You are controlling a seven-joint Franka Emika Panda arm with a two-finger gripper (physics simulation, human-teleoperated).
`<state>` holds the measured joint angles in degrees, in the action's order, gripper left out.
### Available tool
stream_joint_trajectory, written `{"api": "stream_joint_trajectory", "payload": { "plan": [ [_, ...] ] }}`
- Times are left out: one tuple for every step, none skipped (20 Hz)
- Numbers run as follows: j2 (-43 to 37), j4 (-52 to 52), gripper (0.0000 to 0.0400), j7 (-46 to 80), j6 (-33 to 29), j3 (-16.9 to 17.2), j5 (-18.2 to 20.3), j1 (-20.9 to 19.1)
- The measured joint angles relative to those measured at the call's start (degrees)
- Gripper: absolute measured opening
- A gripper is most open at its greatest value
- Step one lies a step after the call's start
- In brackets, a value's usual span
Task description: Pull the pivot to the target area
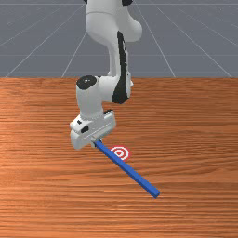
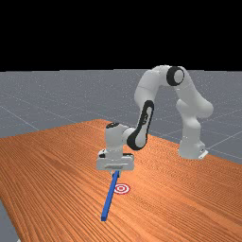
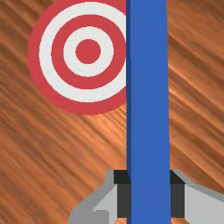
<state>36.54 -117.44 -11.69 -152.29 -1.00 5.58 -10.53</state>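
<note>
Here's the hand pinching the blue bar near one end, the wrist view showing it overlapping the target at one edge

Simulator space with grey grid floor and black backdrop
</note>
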Motion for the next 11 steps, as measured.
{"api": "stream_joint_trajectory", "payload": {
  "plan": [
    [-0.2, -0.3, 0.0095, 2.5, -0.4, 1.6, -1.0, 1.6],
    [-0.7, -1.1, 0.0095, 3.4, -0.9, 1.8, -0.6, 1.8],
    [-1.2, -2.2, 0.0095, 3.8, -1.5, 1.9, -0.3, 1.8],
    [-1.9, -3.7, 0.0095, 4.4, -2.3, 2.0, 0.0, 1.9],
    [-2.6, -5.2, 0.0095, 4.0, -3.0, 1.9, 0.0, 1.7],
    [-3.2, -6.5, 0.0095, 4.0, -3.6, 1.9, 0.2, 1.6],
    [-3.6, -7.2, 0.0095, 3.2, -4.0, 1.7, 0.0, 1.4],
    [-3.7, -7.6, 0.0095, 2.8, -4.1, 1.6, -0.1, 1.2],
    [-3.7, -7.5, 0.0095, 2.3, -4.0, 1.5, -0.3, 1.1],
    [-3.7, -7.5, 0.0095, 2.2, -4.1, 1.5, -0.3, 1.0],
    [-3.6, -7.4, 0.0205, 1.2, -3.9, 0.9, 0.0, 0.4]
  ]
}}
